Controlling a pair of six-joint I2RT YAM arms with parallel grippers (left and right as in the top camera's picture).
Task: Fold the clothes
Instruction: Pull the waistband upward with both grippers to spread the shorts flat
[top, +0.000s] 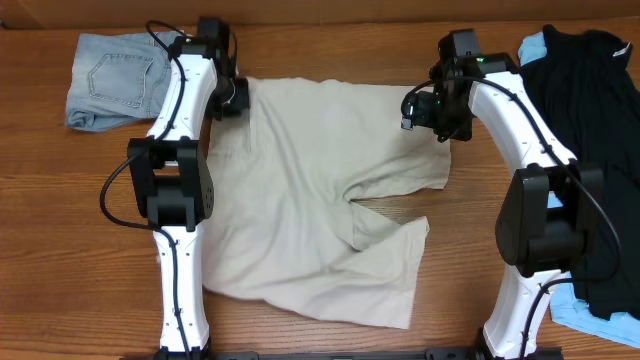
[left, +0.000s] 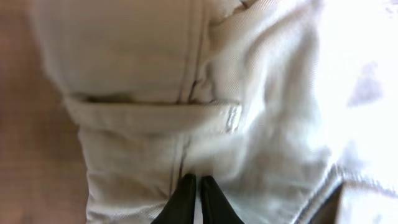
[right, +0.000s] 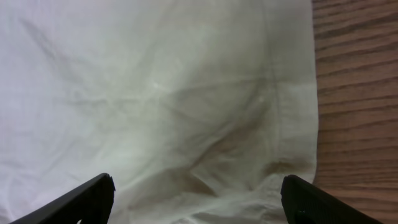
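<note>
- Khaki shorts (top: 320, 190): beige, spread flat across the middle of the desk (top: 60, 250), waistband toward the left edge, one leg hem toward the right arm, the other toward the near edge.
- Left gripper (top: 235, 95): at the waistband corner of the khaki shorts. Its wrist view shows the two black fingers (left: 214, 202) closed together just below a belt loop (left: 155, 115), with a thin strip of cloth nipped between them.
- Right gripper (top: 432, 110): above the leg hem nearest it. Its wrist view shows the fingers (right: 87, 199) spread wide apart over the hem, holding nothing, with bare wood just beside the cloth edge.
- Denim shorts (top: 110, 80): light blue, lying at the far left corner, beside the left arm.
- Black garment (top: 590, 150): heaped along the right edge, lying over a pale-blue garment (top: 600, 315).
</note>
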